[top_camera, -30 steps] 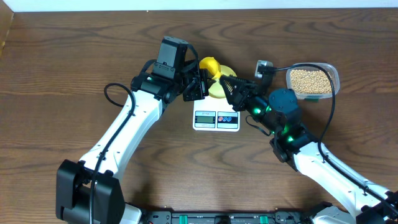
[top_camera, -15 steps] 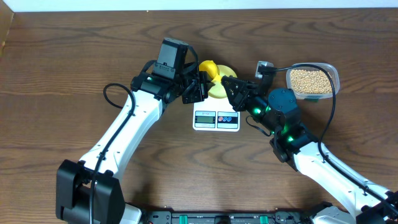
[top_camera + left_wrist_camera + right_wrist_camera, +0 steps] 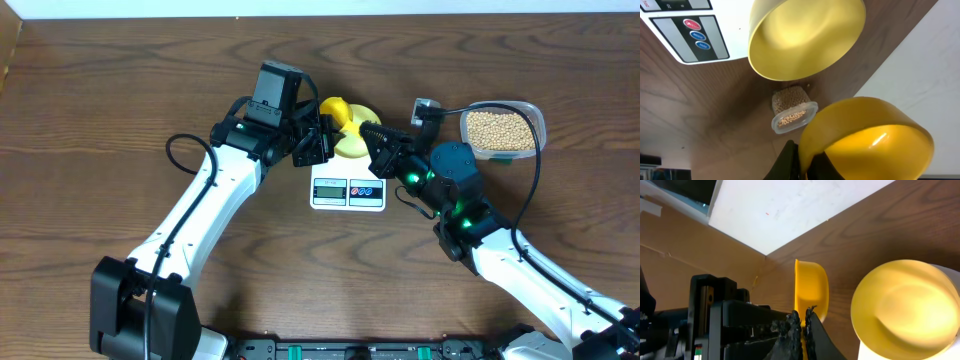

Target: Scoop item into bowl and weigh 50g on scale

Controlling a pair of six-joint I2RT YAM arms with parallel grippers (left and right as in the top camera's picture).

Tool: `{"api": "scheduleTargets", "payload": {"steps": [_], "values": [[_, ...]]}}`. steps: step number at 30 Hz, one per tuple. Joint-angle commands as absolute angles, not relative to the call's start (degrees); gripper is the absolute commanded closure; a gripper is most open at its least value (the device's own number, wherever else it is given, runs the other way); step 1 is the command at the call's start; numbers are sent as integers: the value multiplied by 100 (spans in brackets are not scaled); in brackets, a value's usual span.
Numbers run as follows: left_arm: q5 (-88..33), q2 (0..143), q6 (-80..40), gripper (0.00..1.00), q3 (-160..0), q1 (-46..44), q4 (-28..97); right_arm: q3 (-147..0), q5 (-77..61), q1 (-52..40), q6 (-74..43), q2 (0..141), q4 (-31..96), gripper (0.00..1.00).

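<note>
Pale yellow bowl [image 3: 805, 40] on white scale [image 3: 348, 193], seemingly empty; beans [image 3: 498, 130] apart.

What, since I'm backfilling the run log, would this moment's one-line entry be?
left jaws: shut on scoop | right jaws: shut at scoop, grip unclear | bowl: empty, on scale | beans: in tub

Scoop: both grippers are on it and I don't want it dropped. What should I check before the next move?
1. Left gripper shut on the scoop: ok.
2. Right gripper shut on the scoop's lower end: looks ok; how firm the grip is, cannot tell.
3. Scoop empty, so nothing spills in a handover: ok.
4. Bowl sits on the scale and is empty: ok.
5. Scale display zeroed: cannot tell, too small to read.
6. Tub open with beans inside, on the right arm's side: ok.
</note>
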State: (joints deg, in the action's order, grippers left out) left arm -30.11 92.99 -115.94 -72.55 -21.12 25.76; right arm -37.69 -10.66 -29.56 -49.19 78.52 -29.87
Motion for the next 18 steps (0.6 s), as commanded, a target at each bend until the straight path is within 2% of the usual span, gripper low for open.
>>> {"api": "scheduleTargets", "payload": {"steps": [1, 2, 4, 7, 10, 13, 18], "values": [[-3046, 9172, -11950, 86, -7223, -2130, 2611, -3865, -969, -2978, -4884, 7876, -2976, 99], [-3044, 9172, -11948, 83, -7223, -2130, 2613, -3868, -963, -2978, -4886, 7876, -2974, 99], [-3044, 9172, -11948, 59, -7223, -2130, 2613, -3868, -941, -2978, -4884, 7876, -2974, 99], [-3044, 9172, -11948, 42, -7223, -2130, 2611, -3868, -926, -2969, -4882, 7876, -2932, 99], [-3044, 9172, -11850, 30, -7223, -2123, 2609, -3865, -888, -2956, -4880, 7876, -2891, 99], [-3044, 9172, -11769, 24, -7223, -2112, 2606, -3865, -860, -2902, -4847, 7876, -2893, 99], [-3048, 9172, -11526, 23, -7223, -2036, 2582, -3868, -720, -2718, -4654, 7876, -2904, 99]]}}
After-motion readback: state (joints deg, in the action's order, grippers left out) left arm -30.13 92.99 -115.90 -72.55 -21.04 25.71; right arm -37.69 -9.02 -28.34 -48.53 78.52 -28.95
